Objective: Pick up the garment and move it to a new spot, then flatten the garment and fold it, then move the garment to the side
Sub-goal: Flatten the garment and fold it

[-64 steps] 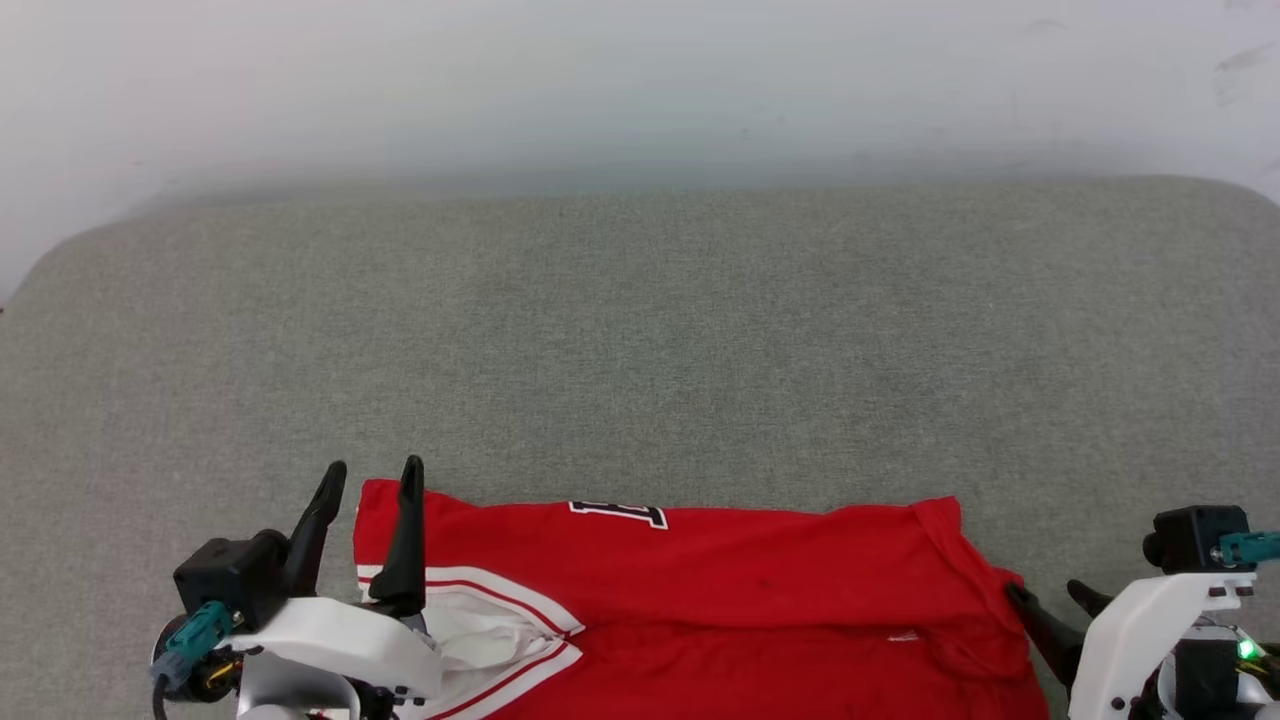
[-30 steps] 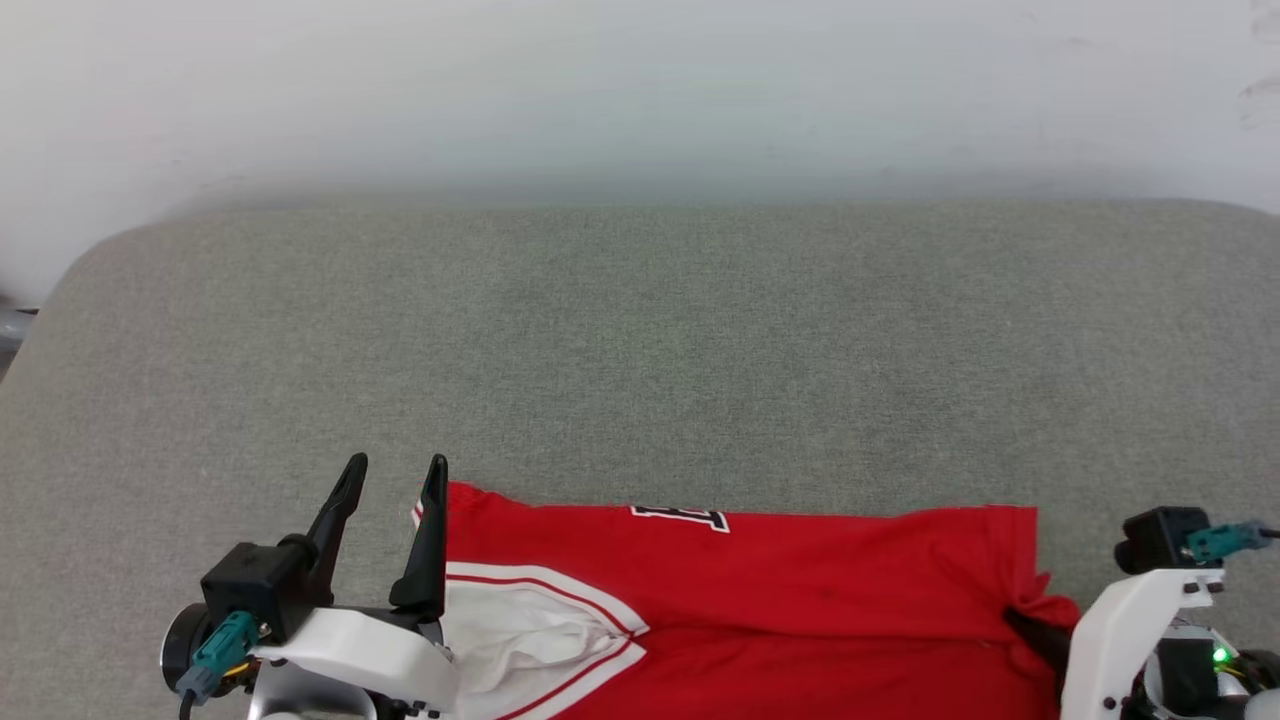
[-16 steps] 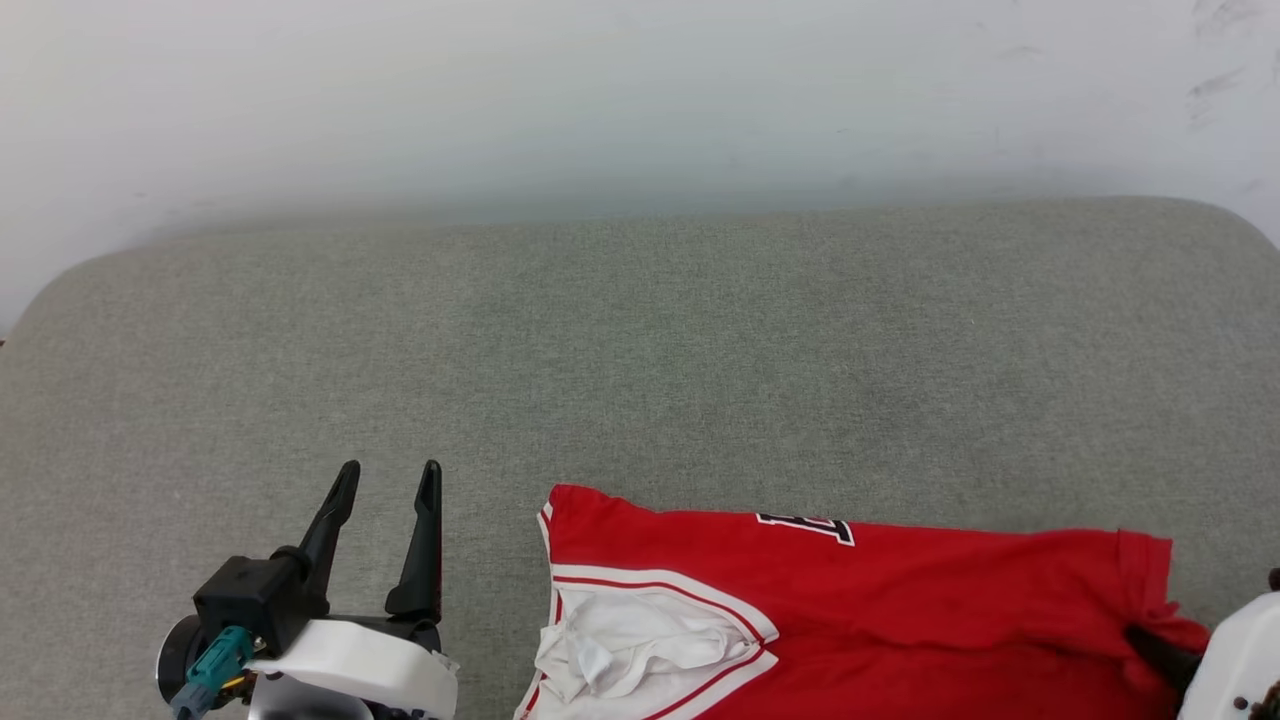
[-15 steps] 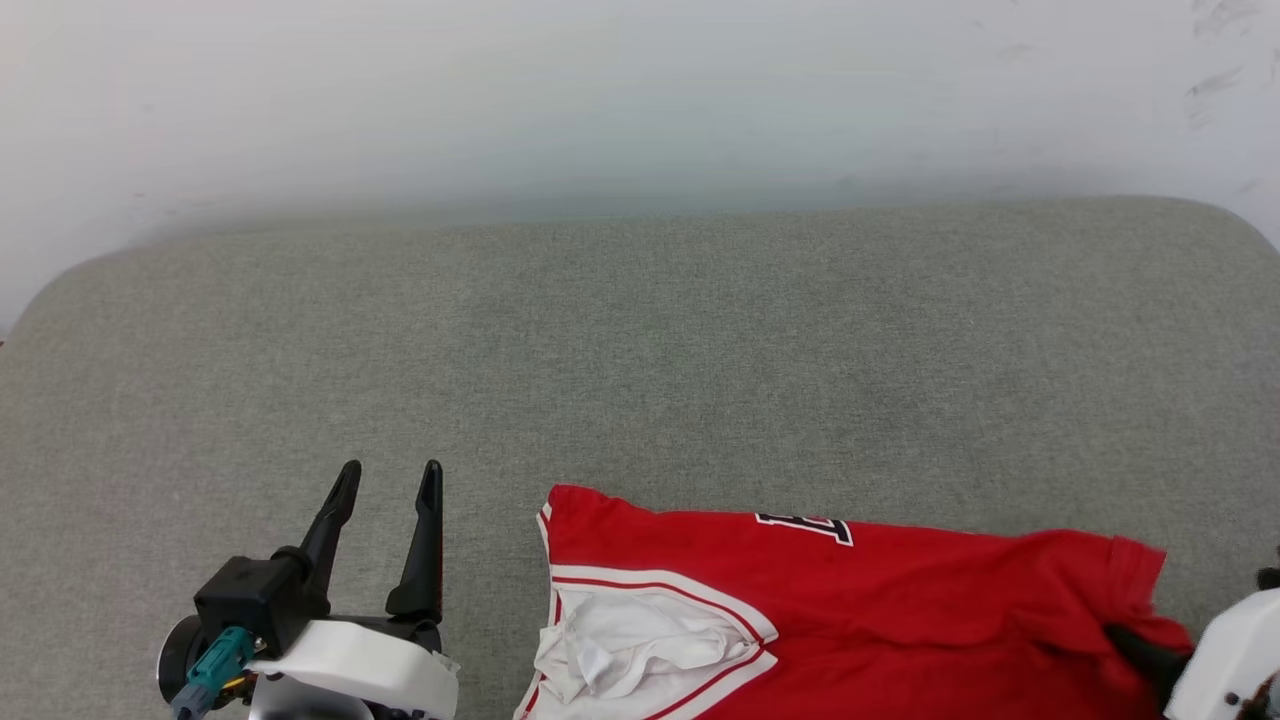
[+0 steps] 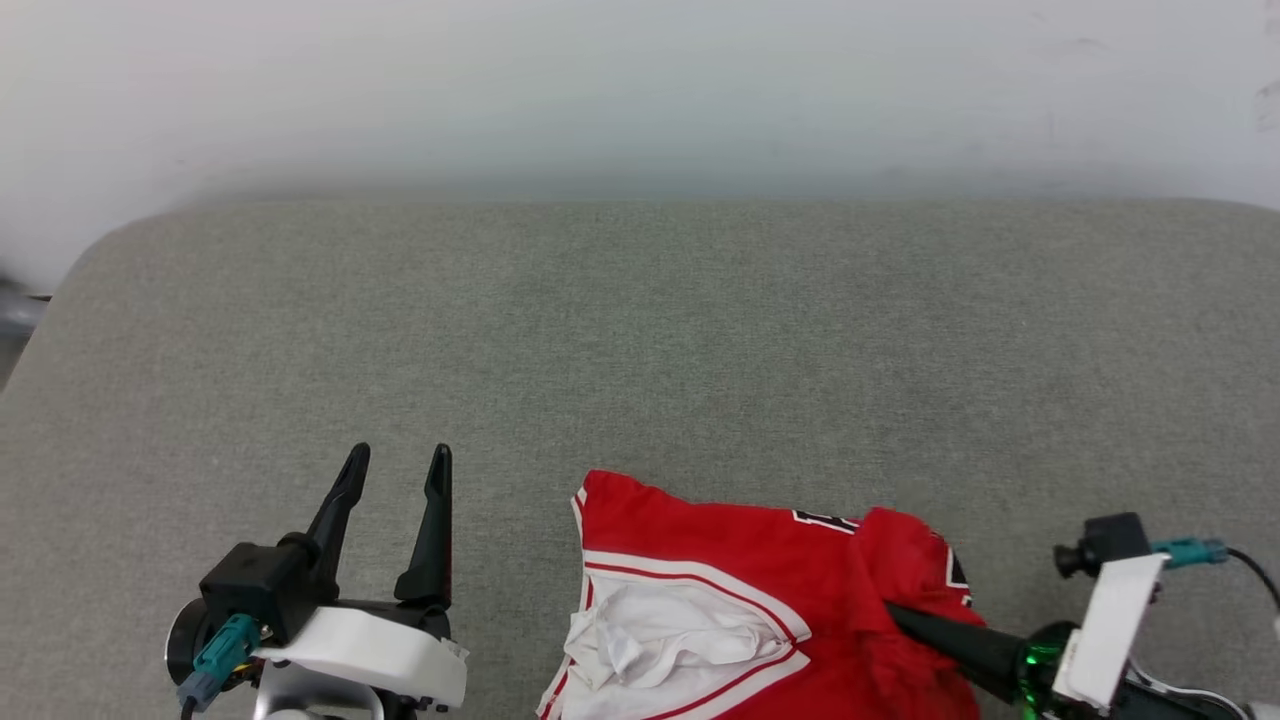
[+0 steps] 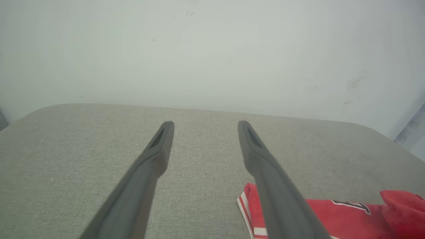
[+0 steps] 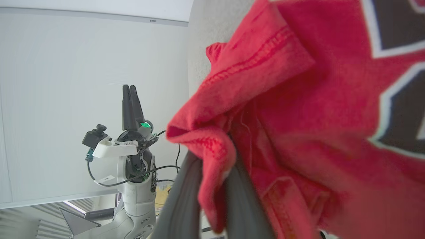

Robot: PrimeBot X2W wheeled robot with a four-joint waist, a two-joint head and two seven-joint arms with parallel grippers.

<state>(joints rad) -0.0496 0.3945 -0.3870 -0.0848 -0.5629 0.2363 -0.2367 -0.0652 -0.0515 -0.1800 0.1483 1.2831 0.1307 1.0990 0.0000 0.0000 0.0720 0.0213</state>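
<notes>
The garment (image 5: 700, 550), a red jersey with a white striped-trim sleeve, lies at the near edge of the grey padded surface (image 5: 640, 330). Its right end is doubled back over the chest lettering. My right gripper (image 5: 895, 612) reaches in from the lower right, pointing left, shut on that red end. In the right wrist view a bunched red hem of the garment (image 7: 298, 99) sits pinched in the right gripper (image 7: 215, 169). My left gripper (image 5: 395, 462) stands open to the left of the garment, apart from it. Between the spread fingers of the left gripper (image 6: 205, 124) there is bare surface, and the garment (image 6: 332, 212) lies at the lower right.
A white wall (image 5: 640, 90) rises behind the surface. The surface's rounded left corner (image 5: 90, 260) is in view, and grey padding stretches beyond the garment. The right wrist view shows my left arm (image 7: 132, 146) upright in front of a white wall.
The right gripper has carried the garment's right end leftward, over the rest of the garment. The left gripper stays open and now stands apart from the cloth. The head camera has shifted.
</notes>
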